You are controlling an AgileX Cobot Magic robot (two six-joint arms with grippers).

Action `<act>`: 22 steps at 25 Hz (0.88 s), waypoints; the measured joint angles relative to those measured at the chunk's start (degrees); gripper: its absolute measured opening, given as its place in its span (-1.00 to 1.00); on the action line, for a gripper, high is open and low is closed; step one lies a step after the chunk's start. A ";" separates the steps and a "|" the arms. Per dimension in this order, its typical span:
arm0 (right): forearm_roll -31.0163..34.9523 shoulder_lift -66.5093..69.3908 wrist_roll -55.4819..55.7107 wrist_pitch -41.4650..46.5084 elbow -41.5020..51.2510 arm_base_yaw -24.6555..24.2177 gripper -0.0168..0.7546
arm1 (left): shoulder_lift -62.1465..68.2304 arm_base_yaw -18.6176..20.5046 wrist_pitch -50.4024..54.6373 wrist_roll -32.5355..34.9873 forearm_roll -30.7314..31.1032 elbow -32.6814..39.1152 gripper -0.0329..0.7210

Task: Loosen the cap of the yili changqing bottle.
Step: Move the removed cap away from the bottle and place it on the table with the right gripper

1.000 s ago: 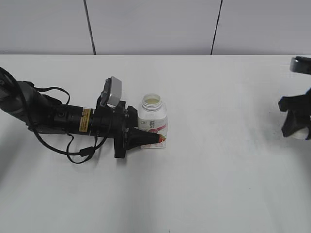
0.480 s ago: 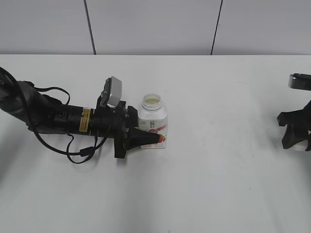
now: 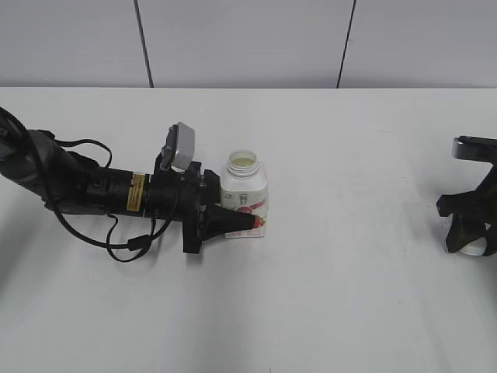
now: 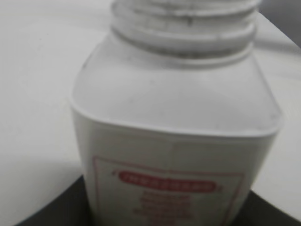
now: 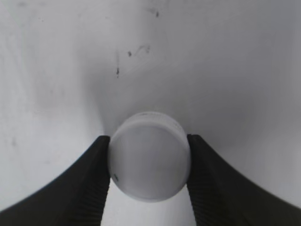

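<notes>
The yili changqing bottle [image 3: 245, 196] stands upright mid-table, white with a pink-red label, its neck open and capless. My left gripper [image 3: 242, 220] lies low and is shut on the bottle's body; the left wrist view shows the bottle [image 4: 178, 127] filling the frame with its bare threaded neck on top. My right gripper [image 3: 469, 242] is at the far right edge, low over the table. It is shut on the round white cap [image 5: 149, 156], held between both black fingers [image 5: 91, 174]; the cap also shows in the exterior view [image 3: 471, 249].
The white table [image 3: 349, 295] stretches wide between the two arms. A grey panelled wall runs along the back. The left arm's cable loops on the table [image 3: 128, 245] beside the arm.
My right gripper has moved down and slightly left with the cap, close to the table surface. The left gripper and bottle have not moved.
</notes>
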 joint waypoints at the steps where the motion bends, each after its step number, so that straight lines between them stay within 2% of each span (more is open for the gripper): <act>1: 0.00 0.19 0.00 0.06 0.00 0.00 0.05 | 0.00 0.00 0.00 0.00 0.00 0.00 0.06; 10: -0.17 0.24 0.66 0.06 -0.05 0.00 0.05 | 0.00 0.00 0.00 0.00 0.00 0.00 0.06; 12: -0.17 0.24 0.83 0.06 -0.05 0.00 0.15 | 0.00 0.00 0.00 0.00 0.00 0.00 0.06; 14: -0.17 0.24 1.13 0.06 -0.05 0.00 0.36 | 0.00 0.00 0.00 0.00 0.00 0.00 0.06; 16: -0.17 0.24 1.33 0.06 -0.05 0.00 0.47 | 0.00 0.00 0.00 0.00 0.00 0.00 0.05; 22: 0.52 0.24 1.56 0.23 -0.18 0.00 0.52 | 0.00 -0.05 0.00 0.00 0.00 0.00 0.05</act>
